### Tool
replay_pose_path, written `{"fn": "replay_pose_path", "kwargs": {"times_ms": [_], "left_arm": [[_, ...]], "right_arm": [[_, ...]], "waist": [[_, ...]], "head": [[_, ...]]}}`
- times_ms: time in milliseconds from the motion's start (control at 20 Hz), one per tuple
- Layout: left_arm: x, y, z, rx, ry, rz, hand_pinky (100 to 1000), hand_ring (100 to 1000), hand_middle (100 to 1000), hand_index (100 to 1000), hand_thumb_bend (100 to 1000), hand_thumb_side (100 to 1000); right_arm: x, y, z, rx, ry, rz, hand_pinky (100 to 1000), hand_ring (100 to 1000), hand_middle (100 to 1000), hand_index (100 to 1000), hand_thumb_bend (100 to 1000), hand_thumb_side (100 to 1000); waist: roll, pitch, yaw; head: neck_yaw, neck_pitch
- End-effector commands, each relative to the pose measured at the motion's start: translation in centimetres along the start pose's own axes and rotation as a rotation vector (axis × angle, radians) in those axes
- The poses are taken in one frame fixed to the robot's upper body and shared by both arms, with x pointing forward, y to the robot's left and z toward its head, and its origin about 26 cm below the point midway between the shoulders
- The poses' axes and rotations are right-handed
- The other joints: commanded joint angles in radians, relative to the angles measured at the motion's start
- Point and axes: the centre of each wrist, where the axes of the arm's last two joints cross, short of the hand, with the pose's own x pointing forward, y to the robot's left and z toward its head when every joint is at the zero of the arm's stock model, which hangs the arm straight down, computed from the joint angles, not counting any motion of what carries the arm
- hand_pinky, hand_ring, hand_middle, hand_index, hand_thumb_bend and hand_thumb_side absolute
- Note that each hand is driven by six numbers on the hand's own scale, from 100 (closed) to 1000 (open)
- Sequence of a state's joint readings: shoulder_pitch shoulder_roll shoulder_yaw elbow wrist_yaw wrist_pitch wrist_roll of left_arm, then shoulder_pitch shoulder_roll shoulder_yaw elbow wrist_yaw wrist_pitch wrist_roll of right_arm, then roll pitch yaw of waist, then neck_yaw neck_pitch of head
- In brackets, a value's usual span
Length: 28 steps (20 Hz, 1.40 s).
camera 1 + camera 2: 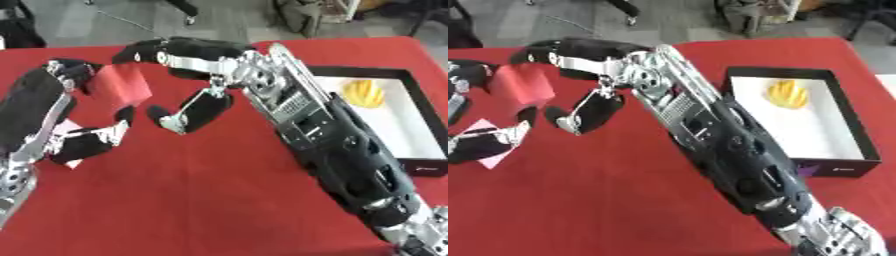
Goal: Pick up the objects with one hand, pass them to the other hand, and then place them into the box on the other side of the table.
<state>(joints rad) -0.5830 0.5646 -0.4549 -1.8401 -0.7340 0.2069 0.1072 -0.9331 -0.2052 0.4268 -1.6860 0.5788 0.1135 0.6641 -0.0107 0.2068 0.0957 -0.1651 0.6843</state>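
Right hand (pixel 188 80): fingers spread open beside the red block (pixel 118 84), touching its edge
Left hand (pixel 74 107): clamped on the block, mid-table
Box (pixel 846 112): right side, black-walled; holds a yellow object (pixel 787 94)
Obstruction: right forearm (pixel 728 145) crosses the red table (pixel 201 200)

red table cloth (pixel 219 200), red block (pixel 120 84), yellow obj (pixel 787 94) in black box (pixel 846 107) w/ white inside.

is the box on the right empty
No, a yellow object lies on the white floor of the box, near its far end.
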Motion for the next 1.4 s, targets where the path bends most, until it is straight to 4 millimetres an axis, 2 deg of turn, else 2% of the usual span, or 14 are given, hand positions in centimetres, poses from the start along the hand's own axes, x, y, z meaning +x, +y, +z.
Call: {"fn": "replay_pose_path", "kwargs": {"times_ms": [50,500,700,1000,1100,1150,1400], "left_arm": [[0.55,1.04,-0.48,0.044,-0.041,-0.012,611,499,435,534,100,350],[1.1,0.95,-0.61,0.062,-0.071,0.004,605,496,431,534,100,344],[1.23,0.91,-0.62,0.065,-0.076,0.009,604,496,431,535,100,343],[1.2,0.77,-0.58,0.062,-0.07,0.012,605,498,436,543,100,337],[1.17,0.72,-0.56,0.059,-0.066,0.01,607,503,441,551,100,305],[1.13,0.68,-0.54,0.056,-0.061,0.008,612,507,447,558,100,281],[0.82,0.54,-0.37,0.059,-0.003,-0.01,632,552,495,634,100,252]], "right_arm": [[0.35,-0.57,-0.32,-0.017,-0.002,0.02,1000,1000,987,1000,100,100],[0.22,-0.31,-0.76,-0.024,0.007,0.015,1000,1000,962,1000,100,100],[0.17,-0.3,-0.78,-0.04,0.018,0.008,1000,1000,857,914,100,100],[0.14,-0.31,-0.72,-0.149,0.048,-0.07,946,1000,625,720,100,141],[0.15,-0.28,-0.7,-0.176,0.055,-0.095,937,1000,596,695,100,180],[0.15,-0.27,-0.67,-0.188,0.057,-0.108,930,1000,579,682,100,231],[0.19,-0.26,-0.57,-0.218,0.063,-0.145,916,1000,546,661,100,239]], "waist": [[0.004,-0.018,0.002],[0.004,-0.017,0.005],[0.004,-0.016,0.005],[0.006,-0.016,0.003],[0.006,-0.016,0.002],[0.006,-0.016,0.002],[0.007,-0.017,0.0]], "head": [[-0.004,0.001],[-0.009,-0.001],[-0.009,0.0],[-0.012,0.0],[-0.012,0.0],[-0.012,0.0],[-0.011,0.001]]}}
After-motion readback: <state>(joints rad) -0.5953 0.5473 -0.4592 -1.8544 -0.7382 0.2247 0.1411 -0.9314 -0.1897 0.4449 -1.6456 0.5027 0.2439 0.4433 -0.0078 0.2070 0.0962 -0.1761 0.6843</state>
